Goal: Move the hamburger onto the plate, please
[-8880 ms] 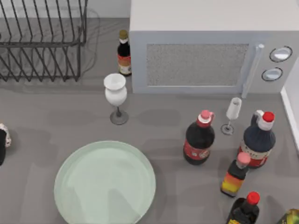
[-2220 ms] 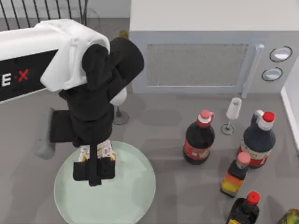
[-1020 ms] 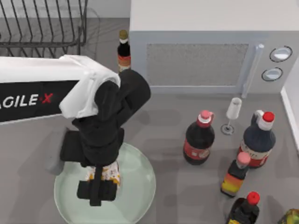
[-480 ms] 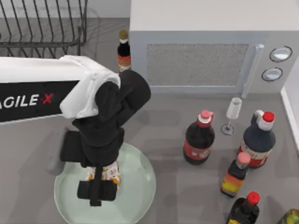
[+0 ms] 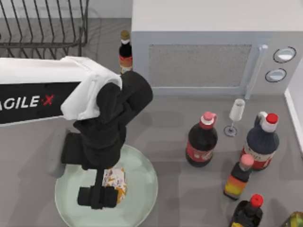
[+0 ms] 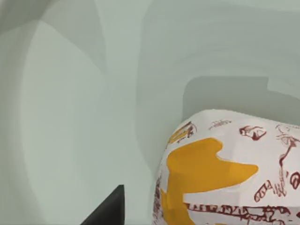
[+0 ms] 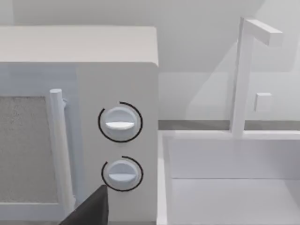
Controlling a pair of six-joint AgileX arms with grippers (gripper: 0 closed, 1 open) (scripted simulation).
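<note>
The plate (image 5: 137,165) is carrying the hamburger (image 5: 115,181), lying just beside the left gripper (image 5: 98,197), whose fingers are looking spread and empty. Lifting carelessly risks a finger clipping it off-centre.

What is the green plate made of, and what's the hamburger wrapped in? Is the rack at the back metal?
The plate looks like glazed ceramic or smooth plastic: an even mint surface with soft sheen. The hamburger seems boxed or wrapped in printed paper or card: white with orange patches and dark red scribbles, flat faces. The rack looks like thin dark metal wire.
</note>
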